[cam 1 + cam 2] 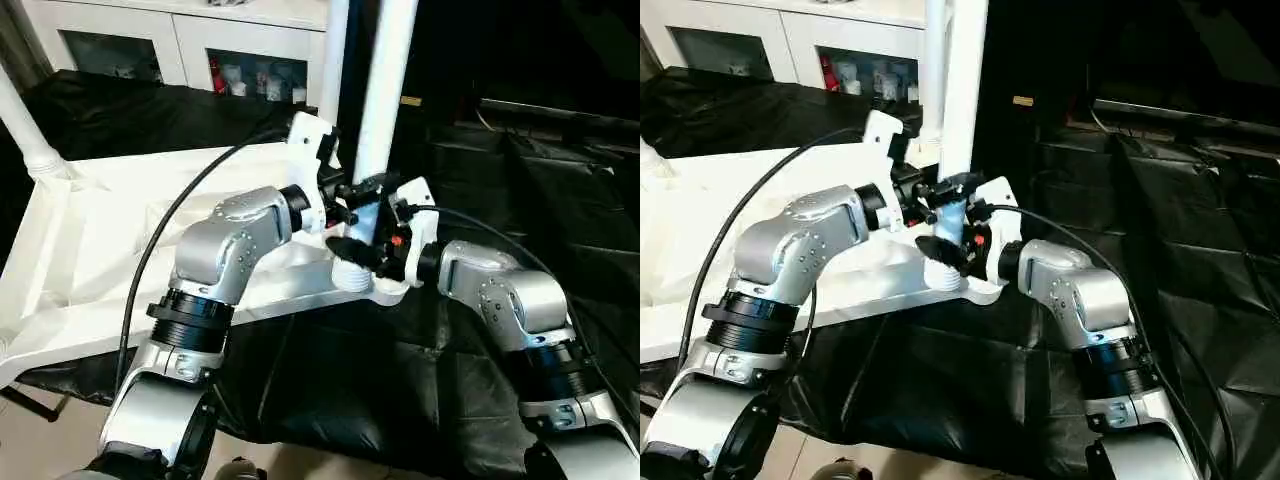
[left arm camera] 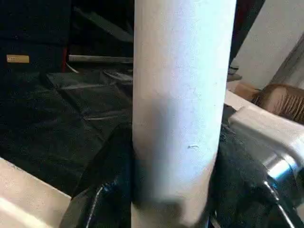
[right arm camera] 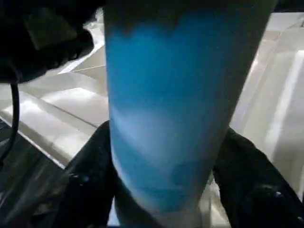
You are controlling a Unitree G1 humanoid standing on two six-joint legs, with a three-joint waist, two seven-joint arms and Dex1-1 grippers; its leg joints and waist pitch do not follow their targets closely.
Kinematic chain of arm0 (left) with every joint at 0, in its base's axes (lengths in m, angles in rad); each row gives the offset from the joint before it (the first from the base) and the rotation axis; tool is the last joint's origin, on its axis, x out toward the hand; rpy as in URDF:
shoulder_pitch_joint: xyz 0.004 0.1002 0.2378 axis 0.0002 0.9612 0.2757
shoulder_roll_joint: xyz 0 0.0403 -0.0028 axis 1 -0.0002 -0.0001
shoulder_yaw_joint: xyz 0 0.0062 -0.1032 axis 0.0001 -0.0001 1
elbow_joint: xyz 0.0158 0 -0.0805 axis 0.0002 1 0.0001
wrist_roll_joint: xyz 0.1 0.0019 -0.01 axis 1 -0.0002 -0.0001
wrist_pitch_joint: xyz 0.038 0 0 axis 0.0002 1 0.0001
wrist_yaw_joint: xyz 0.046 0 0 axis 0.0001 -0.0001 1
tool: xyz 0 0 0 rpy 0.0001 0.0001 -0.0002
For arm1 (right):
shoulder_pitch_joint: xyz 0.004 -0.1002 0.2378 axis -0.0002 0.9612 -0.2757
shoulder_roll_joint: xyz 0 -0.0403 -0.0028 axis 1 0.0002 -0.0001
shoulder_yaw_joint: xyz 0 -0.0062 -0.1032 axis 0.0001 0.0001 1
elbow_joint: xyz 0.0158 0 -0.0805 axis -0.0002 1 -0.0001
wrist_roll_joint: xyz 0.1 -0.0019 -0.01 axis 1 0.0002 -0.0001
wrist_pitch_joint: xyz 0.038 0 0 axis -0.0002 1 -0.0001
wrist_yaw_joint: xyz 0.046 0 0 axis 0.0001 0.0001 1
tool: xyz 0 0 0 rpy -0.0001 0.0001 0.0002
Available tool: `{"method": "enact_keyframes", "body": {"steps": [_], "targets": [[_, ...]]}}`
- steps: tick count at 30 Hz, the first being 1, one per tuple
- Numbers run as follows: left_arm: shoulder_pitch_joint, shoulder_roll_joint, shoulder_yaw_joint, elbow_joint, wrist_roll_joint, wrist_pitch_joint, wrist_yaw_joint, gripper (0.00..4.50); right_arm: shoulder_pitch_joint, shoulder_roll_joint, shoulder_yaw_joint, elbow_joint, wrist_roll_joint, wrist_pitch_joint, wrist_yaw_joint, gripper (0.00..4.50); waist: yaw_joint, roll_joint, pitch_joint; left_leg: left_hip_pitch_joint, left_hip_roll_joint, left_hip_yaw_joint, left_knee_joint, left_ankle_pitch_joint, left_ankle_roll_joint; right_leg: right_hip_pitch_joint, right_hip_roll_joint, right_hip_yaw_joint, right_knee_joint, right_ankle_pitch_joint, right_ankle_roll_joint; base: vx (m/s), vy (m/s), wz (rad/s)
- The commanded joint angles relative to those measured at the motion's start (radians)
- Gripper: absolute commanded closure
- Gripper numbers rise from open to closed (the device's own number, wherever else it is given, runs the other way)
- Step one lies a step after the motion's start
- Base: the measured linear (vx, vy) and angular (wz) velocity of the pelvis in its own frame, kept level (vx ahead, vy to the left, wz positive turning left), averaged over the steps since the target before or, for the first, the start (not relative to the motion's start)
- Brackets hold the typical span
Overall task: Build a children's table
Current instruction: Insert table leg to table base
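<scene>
The table top (image 1: 120, 240) lies ribs-up on the black-draped surface (image 1: 400, 380); at its near corner socket (image 1: 352, 272) a leg (image 1: 385, 90) stands upright. Left gripper (image 1: 352, 190) and right gripper (image 1: 362, 250) both have their fingers around it. Seating it looks like the step; next, press straight down.

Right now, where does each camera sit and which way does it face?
Left eye: on the head, looking forward and down over both silver forearms at the upright leg and table top.
Right eye: beside it, same scene.
Left wrist: along the left tool, its black fingers around the leg.
Right wrist: along the right tool, facing the leg, table top behind.
All four share the leg.
</scene>
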State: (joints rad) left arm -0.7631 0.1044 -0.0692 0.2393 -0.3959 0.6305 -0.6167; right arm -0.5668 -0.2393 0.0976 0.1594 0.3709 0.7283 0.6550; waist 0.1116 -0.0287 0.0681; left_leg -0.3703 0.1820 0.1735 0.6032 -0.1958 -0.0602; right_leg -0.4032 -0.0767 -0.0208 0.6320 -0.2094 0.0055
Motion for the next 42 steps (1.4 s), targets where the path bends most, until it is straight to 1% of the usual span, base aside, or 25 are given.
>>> {"method": "enact_keyframes", "body": {"steps": [1,7,8,9,11,12,16,17,19,24,25,26,27,28,29,30,31,34,35,36,37,38,40,41,42], "targets": [[-0.013,0.003,-0.013,-0.009,0.010,-0.008,-0.013,2.61,-0.017,-0.013,-0.017,-0.013,-0.007,-0.006,-0.004,1.56,0.002,-0.004,-0.084,0.009,0.027,-0.004,-0.056,0.024,0.037,0.067,-0.050,0.029,-0.047,0.126,-0.261,0.000,0.000,0.00],[-0.018,0.007,-0.016,-0.002,0.013,-0.013,-0.020,2.61,-0.008,-0.019,-0.008,-0.020,-0.004,-0.005,0.009,1.56,0.002,-0.005,-0.085,0.010,0.027,-0.003,-0.056,0.021,0.033,0.068,-0.049,0.028,-0.047,0.139,-0.266,0.000,0.000,0.00],[-0.020,0.007,-0.016,0.002,0.014,-0.015,-0.022,2.61,-0.005,-0.021,-0.004,-0.020,-0.003,-0.001,0.014,1.73,0.002,-0.003,-0.085,0.009,0.027,-0.004,-0.056,0.019,0.032,0.068,-0.049,0.028,-0.047,0.139,-0.266,0.000,0.000,0.00],[-0.022,0.008,-0.017,0.004,0.015,-0.017,-0.023,2.61,-0.003,-0.025,0.001,-0.021,-0.004,0.002,0.017,1.73,0.002,-0.003,-0.085,0.009,0.027,-0.004,-0.056,0.019,0.032,0.069,-0.049,0.028,-0.047,0.139,-0.266,0.000,0.000,0.00],[-0.023,0.008,-0.017,0.006,0.016,-0.019,-0.024,2.61,-0.001,-0.029,0.006,-0.024,-0.005,0.007,0.022,1.90,0.002,-0.004,-0.085,0.009,0.027,-0.004,-0.056,0.017,0.033,0.069,-0.049,0.028,-0.047,0.140,-0.266,0.000,0.000,0.00],[-0.024,0.009,-0.017,0.008,0.016,-0.020,-0.025,2.61,0.000,-0.031,0.009,-0.025,-0.005,0.010,0.024,1.93,0.002,-0.002,-0.085,0.009,0.027,-0.004,-0.056,0.016,0.033,0.069,-0.049,0.028,-0.047,0.138,-0.266,0.000,0.000,0.00],[-0.027,0.008,-0.018,0.009,0.015,-0.021,-0.028,2.61,0.004,-0.035,0.011,-0.029,-0.002,0.025,0.028,2.33,0.002,-0.002,-0.085,0.010,0.028,-0.004,-0.056,0.015,0.031,0.068,-0.048,0.028,-0.047,0.141,-0.268,0.000,0.000,0.00],[-0.029,0.006,-0.017,0.011,0.013,-0.022,-0.030,2.61,0.005,-0.036,0.011,-0.026,-0.002,0.029,0.028,2.38,0.002,0.003,-0.086,0.010,0.028,-0.005,-0.056,0.015,0.029,0.068,-0.049,0.028,-0.046,0.145,-0.271,0.000,0.000,0.00],[-0.029,0.005,-0.017,0.012,0.013,-0.023,-0.031,2.61,0.006,-0.037,0.011,-0.026,-0.001,0.029,0.027,2.54,0.001,0.000,-0.085,0.010,0.027,-0.004,-0.056,0.011,0.028,0.068,-0.048,0.028,-0.047,0.144,-0.272,0.000,0.000,0.00],[-0.030,0.000,-0.016,0.011,0.005,-0.030,-0.044,2.61,0.012,-0.034,0.003,-0.031,0.003,0.032,0.019,2.62,0.001,0.003,-0.086,0.011,0.027,-0.005,-0.056,0.008,0.024,0.068,-0.048,0.028,-0.047,0.145,-0.272,0.000,0.000,0.00],[-0.030,-0.004,-0.010,0.008,-0.014,-0.009,-0.055,2.26,0.013,-0.033,0.001,-0.031,0.002,0.029,0.016,2.62,0.001,0.003,-0.086,0.011,0.028,-0.005,-0.056,0.006,0.024,0.068,-0.048,0.028,-0.048,0.145,-0.272,0.000,0.000,0.00],[-0.030,-0.005,-0.007,0.004,-0.025,0.005,-0.061,2.05,0.015,-0.032,-0.003,-0.032,0.002,0.027,0.012,2.62,0.001,0.003,-0.086,0.011,0.027,-0.004,-0.056,0.005,0.021,0.068,-0.048,0.028,-0.047,0.145,-0.273,0.000,0.000,0.00],[-0.030,-0.006,-0.005,0.002,-0.029,0.007,-0.063,1.91,0.016,-0.031,-0.006,-0.033,0.002,0.025,0.009,2.62,0.000,0.002,-0.086,0.010,0.027,-0.005,-0.056,0.005,0.021,0.069,-0.047,0.028,-0.047,0.146,-0.274,0.000,0.000,0.00],[-0.030,-0.006,-0.004,0.002,-0.028,0.005,-0.061,1.91,0.016,-0.031,-0.007,-0.033,0.003,0.024,0.008,2.62,0.000,0.003,-0.086,0.011,0.027,-0.004,-0.056,0.002,0.022,0.068,-0.047,0.028,-0.047,0.144,-0.274,0.000,0.000,0.00],[-0.029,-0.010,0.000,0.004,-0.018,-0.028,-0.050,1.89,0.018,-0.027,-0.014,-0.033,0.004,0.014,0.003,2.62,0.000,0.002,-0.085,0.011,0.028,-0.004,-0.057,-0.001,0.022,0.068,-0.048,0.028,-0.049,0.138,-0.274,0.000,0.000,0.00],[-0.029,-0.012,0.002,0.006,-0.012,-0.045,-0.047,1.74,0.019,-0.026,-0.018,-0.032,0.004,0.010,0.001,2.62,0.000,-0.002,-0.085,0.010,0.028,-0.004,-0.057,-0.007,0.023,0.070,-0.049,0.028,-0.050,0.128,-0.272,0.000,0.000,0.00],[-0.029,-0.014,0.004,0.008,-0.008,-0.062,-0.044,1.60,0.019,-0.024,-0.021,-0.031,0.005,0.005,-0.001,2.62,0.001,-0.001,-0.085,0.010,0.028,-0.005,-0.057,-0.008,0.024,0.069,-0.050,0.028,-0.051,0.123,-0.271,0.000,0.000,0.00],[-0.032,-0.031,0.036,0.007,-0.027,-0.104,-0.040,1.49,0.017,-0.014,-0.039,-0.025,0.007,-0.015,-0.016,2.62,0.000,-0.002,-0.085,0.011,0.028,-0.004,-0.058,-0.009,0.023,0.069,-0.049,0.028,-0.051,0.116,-0.270,0.000,0.000,0.00],[-0.033,-0.044,0.072,-0.013,-0.059,-0.156,-0.059,1.49,0.010,0.006,-0.070,-0.006,0.002,-0.072,-0.048,2.62,0.002,-0.002,-0.084,0.009,0.028,-0.004,-0.058,-0.011,0.021,0.068,-0.052,0.028,-0.051,0.110,-0.272,0.000,0.000,0.00],[-0.034,-0.044,0.079,-0.016,-0.064,-0.155,-0.057,1.49,0.008,0.011,-0.079,0.000,-0.001,-0.094,-0.056,2.62,0.001,-0.001,-0.085,0.008,0.028,-0.004,-0.058,-0.020,0.017,0.067,-0.053,0.028,-0.052,0.103,-0.274,0.000,0.000,0.00],[-0.034,-0.037,0.077,-0.015,-0.059,-0.151,-0.058,1.49,0.006,0.016,-0.089,0.004,-0.001,-0.110,-0.067,2.62,0.001,0.000,-0.085,0.011,0.029,-0.003,-0.058,-0.023,0.016,0.065,-0.053,0.028,-0.052,0.101,-0.275,0.000,0.000,0.00],[-0.029,-0.026,0.070,-0.018,-0.054,-0.157,-0.075,1.49,0.005,0.021,-0.101,0.008,-0.001,-0.122,-0.081,2.62,0.000,0.001,-0.084,0.011,0.028,-0.003,-0.059,-0.026,0.016,0.065,-0.049,0.028,-0.052,0.096,-0.269,0.000,0.000,0.00],[-0.014,-0.002,0.053,-0.015,-0.040,-0.164,-0.106,1.49,0.005,0.027,-0.119,0.019,-0.011,-0.155,-0.111,2.62,-0.001,0.002,-0.083,0.011,0.028,-0.004,-0.060,-0.030,0.016,0.064,-0.049,0.028,-0.053,0.083,-0.261,0.000,0.000,0.00],[0.014,0.046,-0.002,-0.007,0.012,-0.195,-0.154,1.49,0.012,0.020,-0.125,0.033,-0.038,-0.185,-0.147,2.62,0.000,0.003,-0.083,0.012,0.028,-0.005,-0.062,-0.028,0.010,0.063,-0.049,0.027,-0.055,0.064,-0.244,0.000,0.000,0.00],[0.020,0.057,-0.016,-0.005,0.025,-0.201,-0.166,1.49,0.013,0.017,-0.125,0.036,-0.045,-0.190,-0.154,2.62,-0.004,0.011,-0.084,0.014,0.027,-0.005,-0.062,-0.027,0.000,0.060,-0.045,0.026,-0.055,0.057,-0.229,0.000,0.000,0.00]]}}
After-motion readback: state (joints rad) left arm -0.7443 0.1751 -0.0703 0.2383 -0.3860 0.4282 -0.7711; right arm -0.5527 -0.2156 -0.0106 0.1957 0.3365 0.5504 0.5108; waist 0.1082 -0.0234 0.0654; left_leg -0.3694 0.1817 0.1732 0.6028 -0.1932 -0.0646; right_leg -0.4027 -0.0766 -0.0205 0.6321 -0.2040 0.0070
